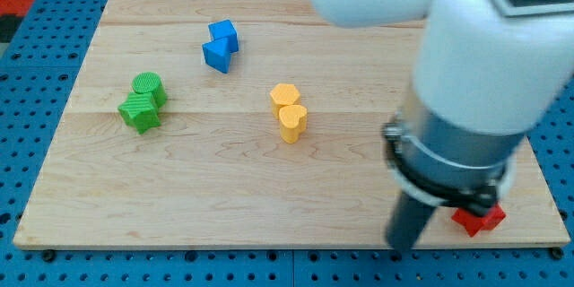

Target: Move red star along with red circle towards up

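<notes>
A red block (478, 221), probably the star, lies near the board's bottom right corner, partly hidden under my arm. Another red block, probably the circle, touches its right side; the arm's white and grey body covers much of the view's right side. My dark rod comes down left of the red blocks. My tip (402, 247) sits near the board's bottom edge, a short way left of the red blocks and apart from them.
Two blue blocks (221, 46) touch at the upper left. A green circle (149, 86) and a green star (140, 113) touch at the left. A yellow hexagon (284, 97) and a yellow heart (292, 124) touch in the middle. The wooden board (224, 197) lies on a blue pegboard.
</notes>
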